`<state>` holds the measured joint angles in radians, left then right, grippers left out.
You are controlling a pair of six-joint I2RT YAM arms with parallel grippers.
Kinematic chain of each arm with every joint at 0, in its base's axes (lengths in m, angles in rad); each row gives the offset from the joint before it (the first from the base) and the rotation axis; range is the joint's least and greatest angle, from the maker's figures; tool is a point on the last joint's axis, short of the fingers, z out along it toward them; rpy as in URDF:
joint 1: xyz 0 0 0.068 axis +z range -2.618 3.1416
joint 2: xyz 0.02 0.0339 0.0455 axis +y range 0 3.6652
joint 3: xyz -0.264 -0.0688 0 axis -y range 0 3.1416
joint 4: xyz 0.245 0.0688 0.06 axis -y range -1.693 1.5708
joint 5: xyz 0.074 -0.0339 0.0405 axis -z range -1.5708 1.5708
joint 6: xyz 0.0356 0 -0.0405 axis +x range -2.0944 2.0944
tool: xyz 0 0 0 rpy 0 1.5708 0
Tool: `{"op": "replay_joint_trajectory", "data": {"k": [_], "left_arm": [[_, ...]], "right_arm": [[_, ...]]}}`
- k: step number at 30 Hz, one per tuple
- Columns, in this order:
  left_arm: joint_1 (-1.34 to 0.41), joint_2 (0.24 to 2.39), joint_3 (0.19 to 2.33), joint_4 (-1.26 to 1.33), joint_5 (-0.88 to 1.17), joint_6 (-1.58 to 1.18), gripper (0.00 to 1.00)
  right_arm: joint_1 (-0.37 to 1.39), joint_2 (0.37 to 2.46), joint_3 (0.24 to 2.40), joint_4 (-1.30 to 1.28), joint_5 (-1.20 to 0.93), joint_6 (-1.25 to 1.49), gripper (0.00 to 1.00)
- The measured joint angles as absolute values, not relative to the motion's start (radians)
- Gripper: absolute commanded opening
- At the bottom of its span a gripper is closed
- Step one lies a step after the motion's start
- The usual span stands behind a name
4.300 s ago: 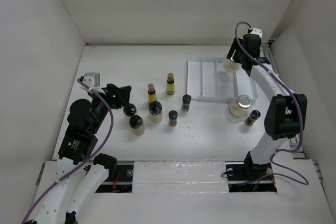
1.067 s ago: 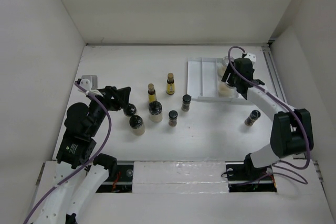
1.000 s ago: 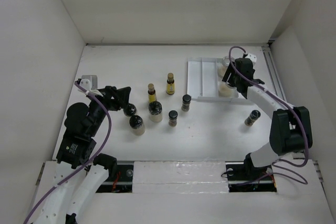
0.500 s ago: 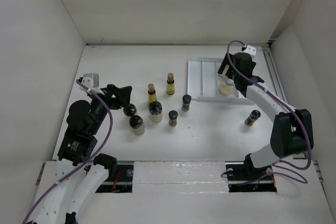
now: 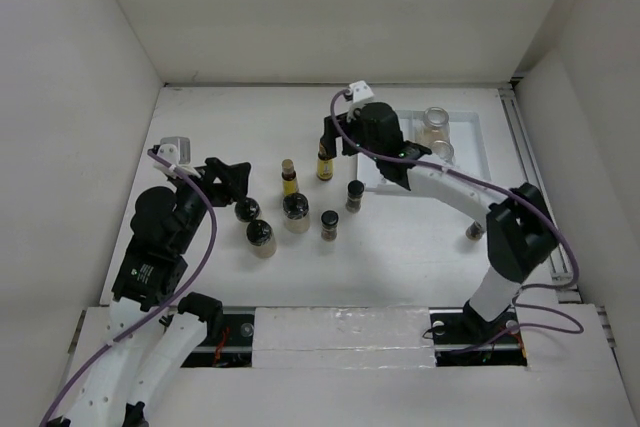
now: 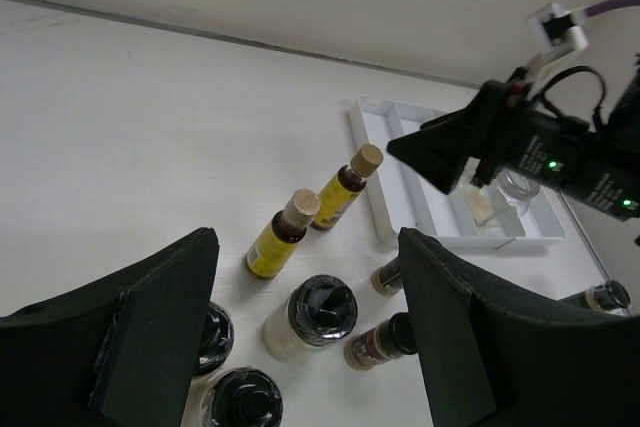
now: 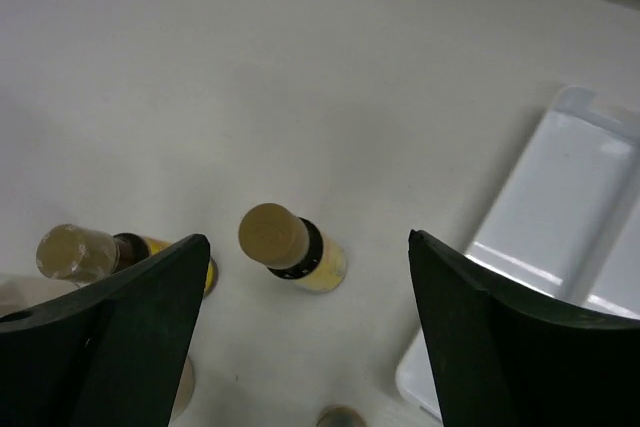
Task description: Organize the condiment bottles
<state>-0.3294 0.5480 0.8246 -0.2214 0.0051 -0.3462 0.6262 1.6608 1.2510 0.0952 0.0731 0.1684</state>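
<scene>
Bench (image 5: 400, 257): white, walled on three sides

Tray (image 5: 472, 137): white, divided, far right of the bench. Its second compartment from the right holds the far pale jar (image 5: 436, 119) and, just nearer, the near pale jar (image 5: 441, 152)

Far yellow bottle (image 5: 324, 163) and near yellow bottle (image 5: 289, 177): slim, upright, on the bench left of the tray

First spice jar (image 5: 354, 194) and second spice jar (image 5: 329, 224): dark, black-capped, near the yellow bottles. Third spice jar (image 6: 603, 296): well apart, on the right side

Wide jar (image 5: 295, 212), second wide jar (image 5: 260, 237) and black-capped jar (image 5: 246, 210): grouped at the left of the cluster

Right jaws: spread wide, holding nothing, above the far yellow bottle, which shows between them in the wrist view

Left jaws: parted, empty, at the cluster's left edge
</scene>
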Motion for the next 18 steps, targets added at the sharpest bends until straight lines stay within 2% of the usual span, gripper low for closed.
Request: {"op": "replay_joint_trajectory", "data": {"k": [5, 9, 11, 13, 16, 18], "left_arm": [[-0.329, 0.548, 0.825, -0.221, -0.005, -0.346, 0.68], [-0.329, 0.550, 0.825, -0.221, -0.006, -0.346, 0.68], [-0.329, 0.553, 0.825, -0.221, -0.006, -0.346, 0.68], [-0.329, 0.554, 0.825, -0.221, -0.006, -0.346, 0.68], [-0.329, 0.553, 0.825, -0.221, -0.006, -0.346, 0.68], [-0.329, 0.553, 0.825, -0.221, -0.006, -0.346, 0.68]], "right_arm": [[0.682, 1.771, 1.320, 0.056, 0.067, 0.122, 0.86], [0.695, 1.807, 1.352, 0.046, 0.076, 0.108, 0.77], [0.695, 1.832, 1.381, 0.038, 0.086, 0.103, 0.66], [0.694, 1.864, 1.412, 0.037, 0.092, 0.098, 0.50], [0.693, 1.910, 1.443, 0.026, 0.106, 0.101, 0.49], [0.694, 1.930, 1.449, 0.017, 0.128, 0.101, 0.42]]}}
